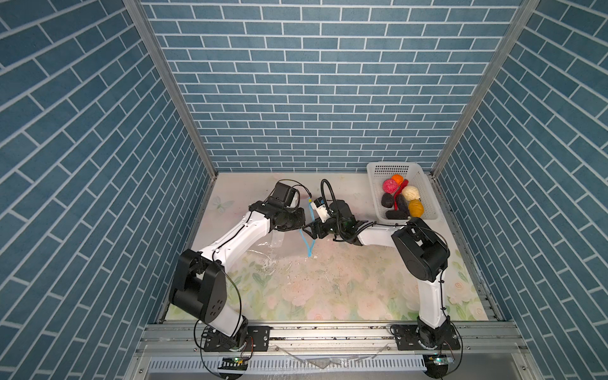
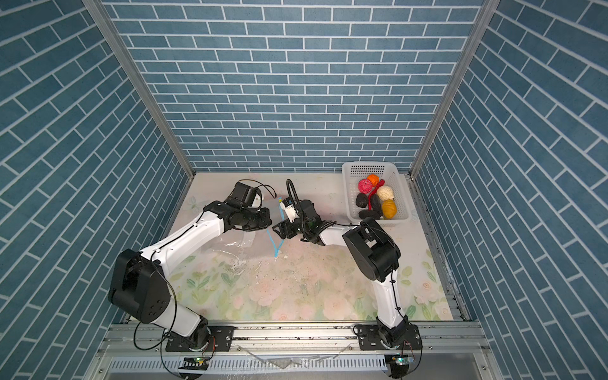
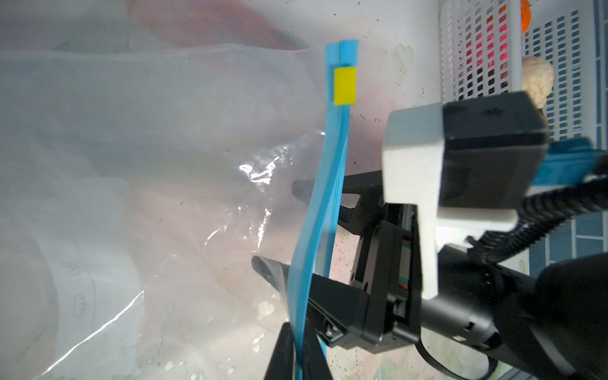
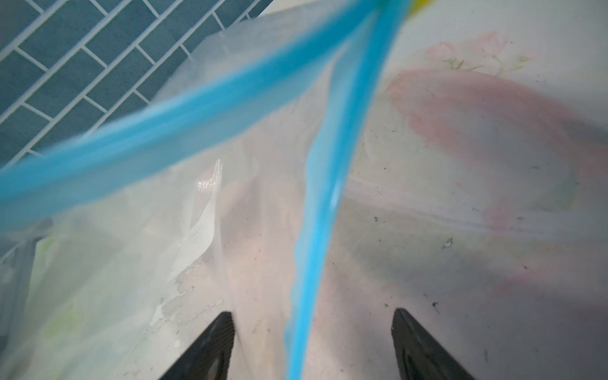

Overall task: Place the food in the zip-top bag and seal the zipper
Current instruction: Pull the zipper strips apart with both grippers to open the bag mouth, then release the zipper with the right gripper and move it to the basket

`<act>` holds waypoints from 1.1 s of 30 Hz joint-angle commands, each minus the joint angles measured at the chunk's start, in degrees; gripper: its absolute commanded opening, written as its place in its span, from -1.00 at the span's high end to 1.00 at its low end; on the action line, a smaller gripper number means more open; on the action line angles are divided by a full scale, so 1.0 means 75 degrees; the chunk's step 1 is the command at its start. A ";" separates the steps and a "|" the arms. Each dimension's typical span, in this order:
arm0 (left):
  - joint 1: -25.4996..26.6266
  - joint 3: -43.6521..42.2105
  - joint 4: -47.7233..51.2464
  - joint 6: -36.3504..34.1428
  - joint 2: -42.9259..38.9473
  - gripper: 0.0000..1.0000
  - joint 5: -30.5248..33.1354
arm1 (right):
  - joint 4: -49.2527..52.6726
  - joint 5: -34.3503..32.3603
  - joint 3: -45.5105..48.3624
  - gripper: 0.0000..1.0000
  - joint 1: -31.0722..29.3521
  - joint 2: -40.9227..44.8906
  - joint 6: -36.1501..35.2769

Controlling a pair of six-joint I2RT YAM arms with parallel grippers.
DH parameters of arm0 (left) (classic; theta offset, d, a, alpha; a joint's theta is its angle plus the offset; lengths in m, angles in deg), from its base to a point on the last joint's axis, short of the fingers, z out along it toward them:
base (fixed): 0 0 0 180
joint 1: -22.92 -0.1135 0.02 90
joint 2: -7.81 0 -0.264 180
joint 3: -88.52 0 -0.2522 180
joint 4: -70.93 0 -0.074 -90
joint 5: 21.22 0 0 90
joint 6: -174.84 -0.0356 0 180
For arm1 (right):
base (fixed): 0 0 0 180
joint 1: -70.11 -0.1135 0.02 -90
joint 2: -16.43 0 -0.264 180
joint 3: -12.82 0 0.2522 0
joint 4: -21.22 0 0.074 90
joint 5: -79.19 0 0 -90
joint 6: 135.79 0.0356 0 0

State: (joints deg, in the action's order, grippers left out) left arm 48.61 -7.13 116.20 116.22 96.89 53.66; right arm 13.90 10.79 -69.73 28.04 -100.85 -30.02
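Note:
The clear zip-top bag [image 1: 274,245] [image 3: 164,164] lies mid-table with its mouth parted, and no food shows inside it. Its light-blue zipper [image 1: 309,247] [image 2: 274,247] [image 3: 329,184] splits into two strips; the yellow slider [image 3: 344,85] sits at the far end. My left gripper [image 3: 297,332] is shut on one strip. My right gripper [image 4: 312,314] [image 3: 279,223] is open, and the other strip [image 4: 316,230] runs between its fingers untouched. The food [image 1: 411,193] [image 2: 385,193], pink, orange, cream, yellow-brown and black lumps with a red chili, fills the white basket.
The white perforated basket [image 1: 373,194] [image 2: 348,194] [image 3: 477,49] stands at the back right against the tiled wall. Both arms meet at the bag's mouth in the middle. The floral mat [image 1: 329,289] covers the table, and tiled walls close three sides.

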 commanded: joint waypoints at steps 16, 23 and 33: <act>0.0097 0.0028 0.0270 -0.0025 -0.0553 0.82 0.0265 | 0.0519 -0.0057 -0.0356 -0.48 0.0273 -0.0177 0.0194; 0.0091 0.0056 0.0160 0.0011 -0.0153 0.82 0.0268 | 0.1211 -0.0085 -0.0051 -0.50 0.0269 0.0629 0.0644; 0.0093 0.0154 -0.0182 0.0220 0.0169 0.90 0.0140 | 0.2416 -0.0460 0.0185 -0.57 0.0296 0.1597 0.0497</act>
State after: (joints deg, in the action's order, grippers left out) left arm 48.96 -6.82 115.70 117.42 97.44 54.62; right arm 25.98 9.29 -69.49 29.99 -91.52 -26.11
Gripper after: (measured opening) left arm 0.055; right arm 0.786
